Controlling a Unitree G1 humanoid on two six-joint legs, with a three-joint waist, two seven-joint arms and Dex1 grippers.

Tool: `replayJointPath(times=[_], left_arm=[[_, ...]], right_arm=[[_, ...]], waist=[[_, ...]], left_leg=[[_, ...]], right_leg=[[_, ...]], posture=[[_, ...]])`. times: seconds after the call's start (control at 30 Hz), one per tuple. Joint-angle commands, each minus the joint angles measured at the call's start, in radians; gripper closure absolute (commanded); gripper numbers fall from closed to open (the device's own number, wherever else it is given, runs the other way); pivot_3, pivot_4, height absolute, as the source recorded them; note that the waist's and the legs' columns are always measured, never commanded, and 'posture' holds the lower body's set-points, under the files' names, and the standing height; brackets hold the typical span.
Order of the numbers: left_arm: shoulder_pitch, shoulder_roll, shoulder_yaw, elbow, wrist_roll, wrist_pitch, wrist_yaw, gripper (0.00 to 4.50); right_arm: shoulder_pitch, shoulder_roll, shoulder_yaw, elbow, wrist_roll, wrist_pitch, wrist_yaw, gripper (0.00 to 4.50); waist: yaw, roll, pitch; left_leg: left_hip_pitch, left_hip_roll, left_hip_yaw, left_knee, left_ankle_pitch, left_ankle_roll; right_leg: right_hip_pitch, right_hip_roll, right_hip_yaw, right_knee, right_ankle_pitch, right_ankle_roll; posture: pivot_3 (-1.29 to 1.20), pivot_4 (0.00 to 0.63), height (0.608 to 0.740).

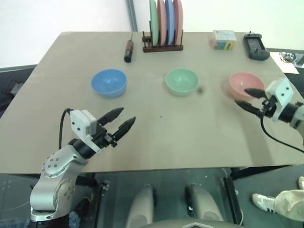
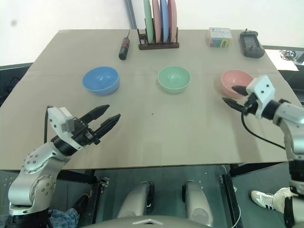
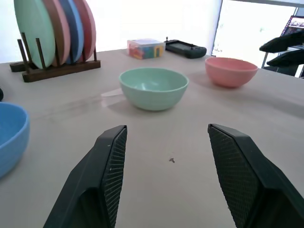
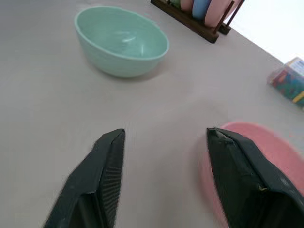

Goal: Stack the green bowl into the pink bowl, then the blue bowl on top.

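The right gripper [image 1: 251,99] has its 2 fingers spread and empty, hovering just in front of the pink bowl [image 1: 241,83] at the table's [image 1: 190,137] right side. The left gripper [image 1: 122,120], fingers also spread and empty, hangs near the front edge, well apart from the blue bowl [image 1: 109,82]. The green bowl [image 1: 182,80] sits between the other 2 bowls.
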State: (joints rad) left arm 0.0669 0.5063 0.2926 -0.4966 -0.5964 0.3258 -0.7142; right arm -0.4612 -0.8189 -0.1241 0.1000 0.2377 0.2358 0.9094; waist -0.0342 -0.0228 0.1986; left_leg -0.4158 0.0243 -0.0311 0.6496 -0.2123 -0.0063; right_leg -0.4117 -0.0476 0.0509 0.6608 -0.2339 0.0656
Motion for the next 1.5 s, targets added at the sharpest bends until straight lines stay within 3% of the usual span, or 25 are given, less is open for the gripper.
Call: replayJointPath(times=[0.03,0.27,0.57,0.67,0.87,0.97,1.13,1.27,1.33,1.43,1.5], left_arm=[[-0.042,0.009,-0.011,-0.008,-0.050,0.015,-0.010,0.12],[-0.081,0.013,-0.024,-0.027,-0.162,0.037,-0.075,0.03],[-0.109,0.060,-0.029,-0.040,-0.293,0.097,-0.161,0.03],[-0.107,0.079,-0.023,-0.042,-0.304,0.101,-0.174,0.00],[-0.110,0.088,-0.021,-0.037,-0.294,0.085,-0.174,0.00],[-0.112,0.087,-0.027,-0.033,-0.288,0.081,-0.177,0.00],[-0.122,0.095,-0.034,-0.018,-0.274,0.076,-0.194,0.00],[-0.128,0.101,-0.034,-0.003,-0.260,0.069,-0.214,0.00],[-0.129,0.106,-0.031,0.003,-0.255,0.067,-0.222,0.00],[-0.121,0.122,-0.026,0.036,-0.216,0.044,-0.243,0.00],[-0.109,0.135,-0.023,0.058,-0.185,0.021,-0.261,0.00]], right_arm=[[-0.117,-0.038,0.057,0.119,-0.082,-0.029,0.016,0.12],[-0.370,-0.002,0.216,0.524,-0.259,-0.058,0.016,0.04],[-0.657,0.128,0.341,1.010,-0.430,-0.184,-0.028,0.04],[-0.696,0.147,0.346,1.080,-0.455,-0.218,-0.044,0.92],[-0.718,0.165,0.343,1.120,-0.478,-0.255,-0.028,3.47],[-0.717,0.166,0.342,1.116,-0.482,-0.270,-0.010,4.46],[-0.707,0.159,0.345,1.069,-0.487,-0.302,0.043,4.46],[-0.662,0.146,0.361,0.893,-0.470,-0.321,0.184,4.46],[-0.615,0.143,0.357,0.720,-0.435,-0.270,0.265,4.46],[-0.464,0.123,0.372,0.239,-0.327,-0.095,0.427,4.46],[-0.390,0.125,0.385,0.007,-0.285,0.008,0.456,4.46]], waist=[[0.000,0.000,0.000],[-0.006,0.000,0.000],[-0.011,0.001,0.001],[-0.005,0.001,0.001],[-0.009,0.001,0.001],[-0.011,0.001,0.001],[-0.011,0.002,0.001],[-0.010,0.002,0.001],[-0.010,0.002,0.001],[-0.007,0.002,0.002],[-0.007,0.003,0.002]], left_leg=[[0.000,0.000,0.000,0.000,0.000,0.000],[0.001,0.000,0.001,0.000,0.000,0.000],[0.001,0.000,0.001,-0.001,0.000,0.000],[0.000,0.000,0.000,-0.001,0.000,0.000],[0.000,-0.001,0.000,-0.001,0.000,0.000],[0.000,-0.001,0.001,-0.001,0.000,0.000],[0.001,-0.001,0.001,-0.001,0.000,0.000],[0.001,-0.001,0.001,-0.001,0.000,0.000],[0.001,0.000,0.001,-0.001,0.000,0.000],[0.000,0.000,-0.001,-0.002,0.000,0.000],[0.000,0.000,-0.002,-0.002,0.000,0.000]], right_leg=[[0.000,0.000,0.000,0.000,0.000,0.000],[0.000,0.000,0.001,0.000,0.000,0.000],[-0.001,0.000,0.002,0.001,0.000,0.000],[-0.001,0.000,0.001,0.000,0.000,0.000],[-0.001,-0.001,0.001,0.000,0.000,0.000],[-0.001,-0.001,0.001,0.000,0.000,0.000],[-0.001,0.000,0.001,0.001,0.000,0.000],[-0.001,0.000,0.001,0.001,0.000,0.000],[-0.001,0.000,0.001,0.000,0.000,0.000],[-0.001,0.000,0.000,0.000,0.000,0.000],[-0.001,0.000,-0.002,0.001,0.000,0.000]], posture=[[0.00,0.150,0.740],[0.00,0.150,0.740],[0.00,0.150,0.740],[0.00,0.150,0.740],[0.00,0.150,0.740],[0.00,0.150,0.740],[0.00,0.150,0.740],[0.00,0.150,0.740],[0.00,0.150,0.740],[0.00,0.150,0.740],[0.00,0.150,0.740]])
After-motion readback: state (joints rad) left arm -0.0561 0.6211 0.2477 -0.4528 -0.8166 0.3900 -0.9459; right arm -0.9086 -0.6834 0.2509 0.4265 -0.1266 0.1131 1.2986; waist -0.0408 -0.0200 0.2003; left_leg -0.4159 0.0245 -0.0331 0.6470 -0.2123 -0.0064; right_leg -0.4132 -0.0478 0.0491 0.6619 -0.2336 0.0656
